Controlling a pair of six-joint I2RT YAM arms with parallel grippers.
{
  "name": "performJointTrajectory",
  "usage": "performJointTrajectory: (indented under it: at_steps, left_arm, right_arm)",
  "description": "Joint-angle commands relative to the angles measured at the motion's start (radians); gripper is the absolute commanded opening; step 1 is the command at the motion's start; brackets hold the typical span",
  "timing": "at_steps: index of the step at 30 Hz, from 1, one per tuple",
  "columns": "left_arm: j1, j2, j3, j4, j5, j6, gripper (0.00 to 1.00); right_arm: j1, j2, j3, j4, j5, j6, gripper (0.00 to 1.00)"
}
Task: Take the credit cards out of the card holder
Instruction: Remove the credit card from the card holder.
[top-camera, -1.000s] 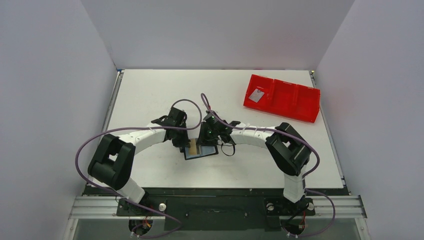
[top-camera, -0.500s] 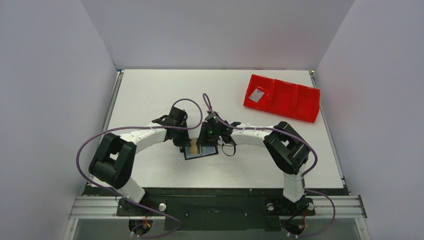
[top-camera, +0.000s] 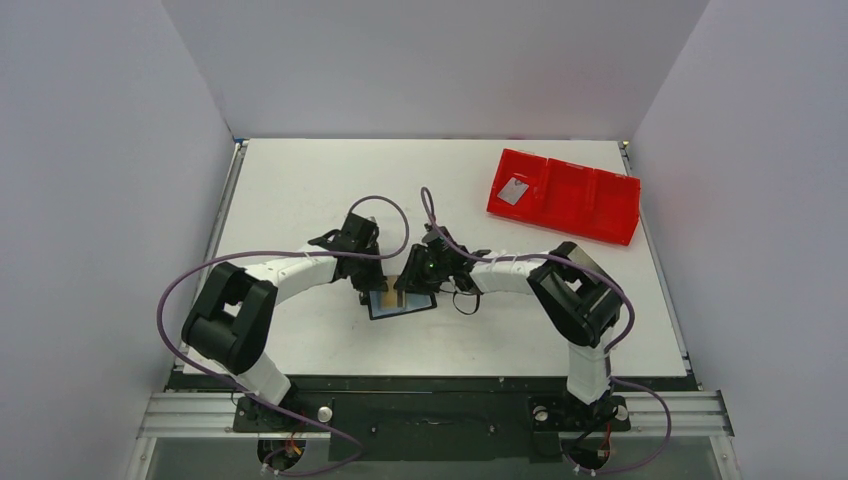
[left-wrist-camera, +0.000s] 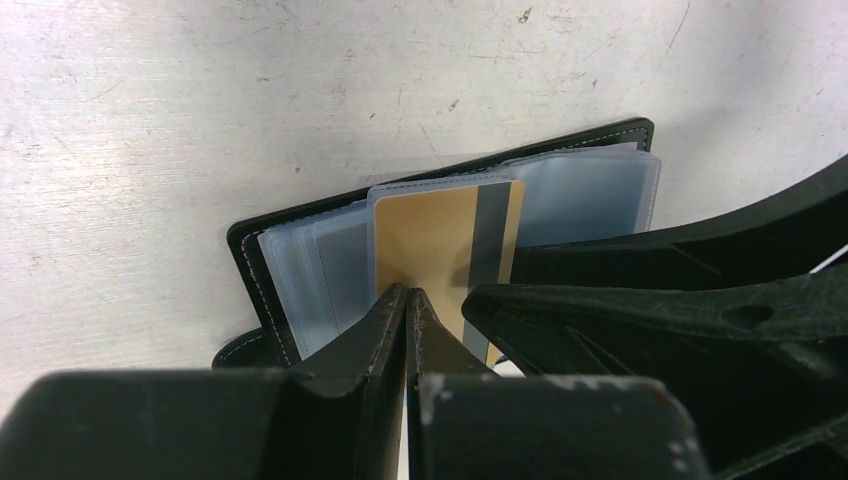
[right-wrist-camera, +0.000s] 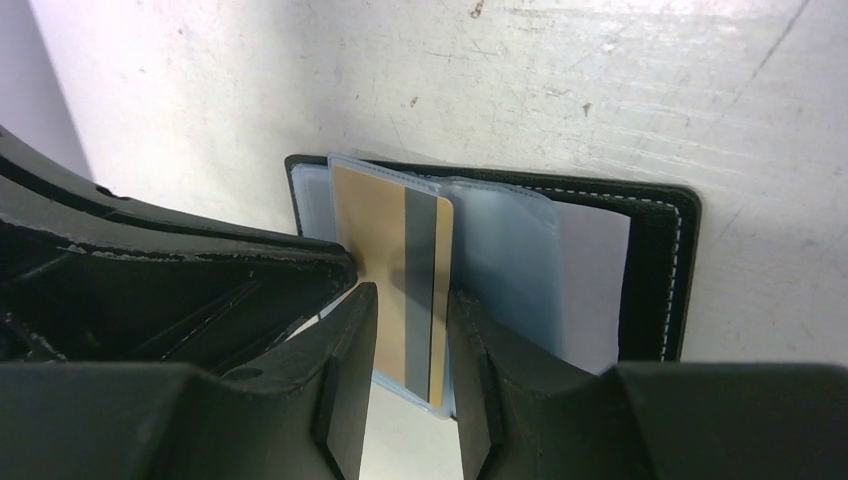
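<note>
The card holder (top-camera: 412, 305) lies open on the white table between my two grippers, its black stitched edge (left-wrist-camera: 250, 262) and clear bluish sleeves (right-wrist-camera: 510, 260) showing. A gold credit card with a dark stripe (left-wrist-camera: 440, 235) (right-wrist-camera: 395, 255) sits in the top sleeve. My left gripper (left-wrist-camera: 405, 293) (top-camera: 368, 290) is shut, its tips resting on that sleeve at the card's near end. From the opposite side my right gripper (right-wrist-camera: 410, 310) (top-camera: 414, 286) stands open, one finger on each side of the card's striped end. A silver-grey credit card (top-camera: 513, 191) lies in the red tray.
The red three-compartment tray (top-camera: 572, 200) stands at the back right of the table. Purple cables loop over both arms. In each wrist view the other gripper's black fingers (left-wrist-camera: 650, 300) (right-wrist-camera: 180, 280) crowd close beside the holder.
Both wrists have shifted slightly to the right over the holder. The right jaws have opened a touch. The holder has stayed in place.
</note>
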Motion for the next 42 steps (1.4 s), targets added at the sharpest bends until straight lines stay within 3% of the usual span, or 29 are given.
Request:
performJointTrajectory:
  at_steps: [1,7,19,27,42]
  left_arm:
    - [-0.01,0.039,-0.006,-0.017,-0.022,-0.008,0.0]
    - [-0.009,0.047,-0.024,-0.02,-0.032,-0.017,0.0]
    - [-0.009,0.049,-0.029,-0.018,-0.031,-0.02,0.0]
    - [-0.009,0.039,-0.033,-0.019,-0.029,-0.022,0.0]
    - [0.024,-0.055,-0.062,-0.063,-0.075,-0.011,0.0]
  right_arm:
    - [-0.028,-0.014,-0.082,0.168,-0.039,0.061,0.3]
    - [-0.053,-0.01,-0.167,0.355,-0.093,0.16,0.28]
    - [-0.078,0.026,-0.265,0.598,-0.112,0.298,0.13]
    - [-0.079,0.042,-0.28,0.637,-0.105,0.323,0.0]
    - [-0.082,0.02,-0.289,0.556,-0.051,0.276,0.0]
